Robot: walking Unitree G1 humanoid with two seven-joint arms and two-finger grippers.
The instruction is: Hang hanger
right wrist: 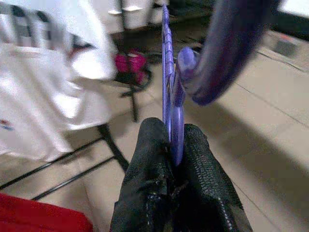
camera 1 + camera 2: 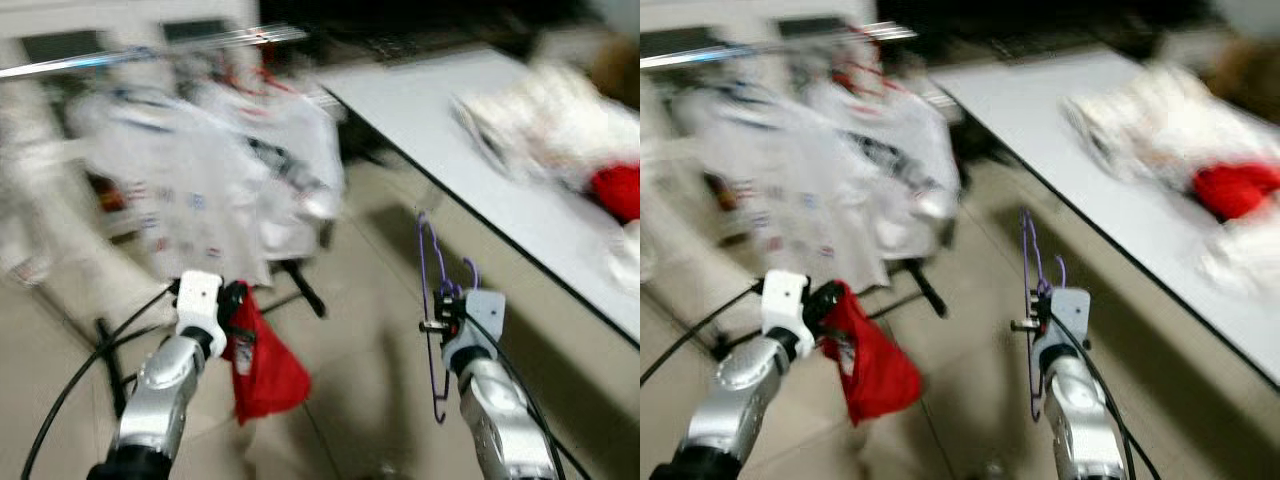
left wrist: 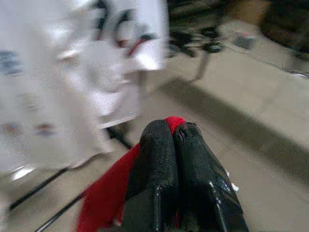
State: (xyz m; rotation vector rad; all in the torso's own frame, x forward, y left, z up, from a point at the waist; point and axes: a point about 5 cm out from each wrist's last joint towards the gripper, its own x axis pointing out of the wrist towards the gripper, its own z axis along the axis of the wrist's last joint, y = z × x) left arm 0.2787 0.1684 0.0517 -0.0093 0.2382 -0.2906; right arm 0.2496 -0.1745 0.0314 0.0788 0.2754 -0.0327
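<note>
A thin purple hanger (image 2: 432,300) stands upright in front of me, its hook curling above the fingers in the right wrist view. My right gripper (image 2: 447,312) is shut on the hanger (image 1: 171,104) near its neck. My left gripper (image 2: 233,305) is shut on a red cloth (image 2: 262,368) that hangs below it toward the floor; the red cloth (image 3: 108,193) peeks out between the black fingers (image 3: 159,169). A clothes rail (image 2: 150,52) with white printed garments (image 2: 200,190) stands ahead to the left. The head views are blurred.
A long white table (image 2: 470,150) runs along the right, carrying a heap of white laundry (image 2: 550,120) and a red item (image 2: 618,188). The rack's black feet (image 2: 300,285) spread over the beige tiled floor (image 2: 370,400).
</note>
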